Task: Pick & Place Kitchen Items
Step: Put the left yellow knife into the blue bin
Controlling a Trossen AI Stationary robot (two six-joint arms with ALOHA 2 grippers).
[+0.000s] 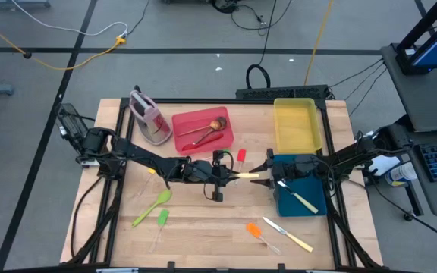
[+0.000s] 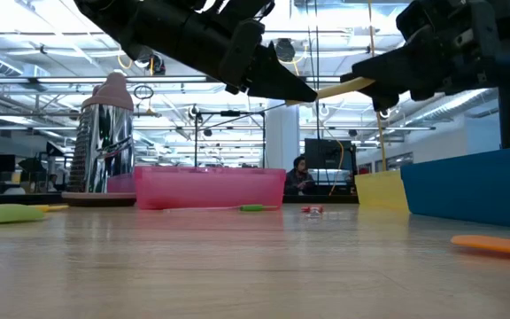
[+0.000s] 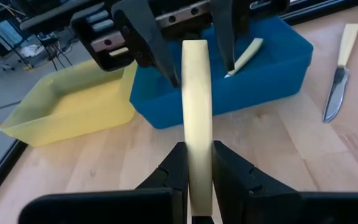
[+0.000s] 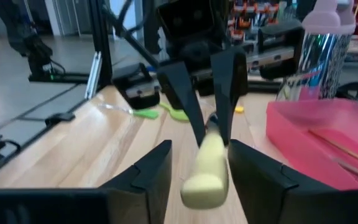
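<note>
A cream-handled knife (image 1: 247,175) hangs level in the air between my two grippers, its handle pointing toward the table's right edge. My left gripper (image 1: 232,176) is shut on it. My right gripper (image 1: 267,173) is open. Its two fingers (image 4: 148,177) stand on either side of the handle's free end (image 4: 205,180), with a gap on each side. The low view shows the knife (image 2: 343,87) high above the table. The blade is hidden behind my left fingers. My left gripper pinches the knife between its two fingers (image 3: 169,177), on the cream handle (image 3: 197,158) toward its blade end. The fingers come level from the table's left and lie along the knife. The knife is lifted clear and level, its handle sticking out past the fingertips.
A blue tray (image 1: 313,163) holding one knife (image 1: 302,199) lies under my right arm, with a yellow tray (image 1: 298,125) behind it. A red tray (image 1: 192,125) with wooden spoons and a pink-and-grey container (image 1: 149,117) stand at the back left. Green utensils (image 1: 152,206), an orange spatula (image 1: 255,230) and a knife (image 1: 288,235) lie near the front.
</note>
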